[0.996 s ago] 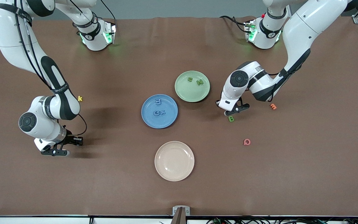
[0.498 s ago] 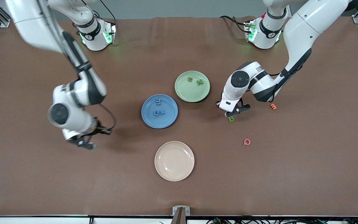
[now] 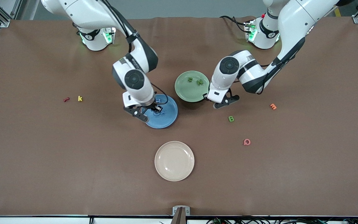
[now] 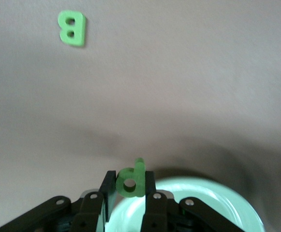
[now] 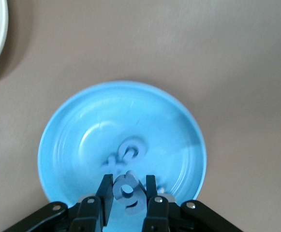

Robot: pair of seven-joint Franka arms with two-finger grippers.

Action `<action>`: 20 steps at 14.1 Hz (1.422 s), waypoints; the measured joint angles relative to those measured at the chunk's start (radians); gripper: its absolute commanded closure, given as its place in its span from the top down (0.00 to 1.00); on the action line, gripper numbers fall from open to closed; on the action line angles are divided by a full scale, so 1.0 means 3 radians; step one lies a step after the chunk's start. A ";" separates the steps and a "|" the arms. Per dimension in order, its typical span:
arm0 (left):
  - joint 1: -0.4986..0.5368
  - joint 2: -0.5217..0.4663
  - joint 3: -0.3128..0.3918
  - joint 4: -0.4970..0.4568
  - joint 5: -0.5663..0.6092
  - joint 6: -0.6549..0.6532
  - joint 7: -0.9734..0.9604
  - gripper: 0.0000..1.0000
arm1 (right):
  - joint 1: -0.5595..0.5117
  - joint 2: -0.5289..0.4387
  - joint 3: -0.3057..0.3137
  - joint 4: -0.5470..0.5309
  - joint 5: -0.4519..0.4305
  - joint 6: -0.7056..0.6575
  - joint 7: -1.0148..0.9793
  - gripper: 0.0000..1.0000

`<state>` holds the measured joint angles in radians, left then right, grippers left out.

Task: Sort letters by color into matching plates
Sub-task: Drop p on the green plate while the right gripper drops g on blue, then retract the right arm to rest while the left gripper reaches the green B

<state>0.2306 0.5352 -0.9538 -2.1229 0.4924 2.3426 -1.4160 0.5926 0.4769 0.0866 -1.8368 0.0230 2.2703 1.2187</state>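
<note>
Over the plates, I have a letter pinched in each gripper.
My right gripper (image 5: 126, 189) clamps a blue letter (image 5: 127, 192) above the blue plate (image 3: 169, 119), its long axis running along the fingers; other blue letters (image 5: 125, 153) lie in that plate. My left gripper (image 4: 129, 182) grips a green d (image 4: 131, 180) upright over the green plate's (image 3: 183, 90) rim, stem pointing away from the wrist. A green B (image 3: 231, 119) lies flat on the table, nearer the front camera than that plate.
</note>
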 measured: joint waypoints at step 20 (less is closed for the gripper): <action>-0.1181 0.0383 0.0512 0.0472 -0.0209 -0.0062 -0.0576 0.97 | -0.1775 -0.1016 -0.0192 0.0464 -0.0142 -0.2226 -0.3344 1.00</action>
<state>-0.1236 0.6501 -0.8003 -1.9812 0.4297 2.3241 -1.5888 0.0602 0.1721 0.0292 -1.6976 -0.0195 1.6025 0.2155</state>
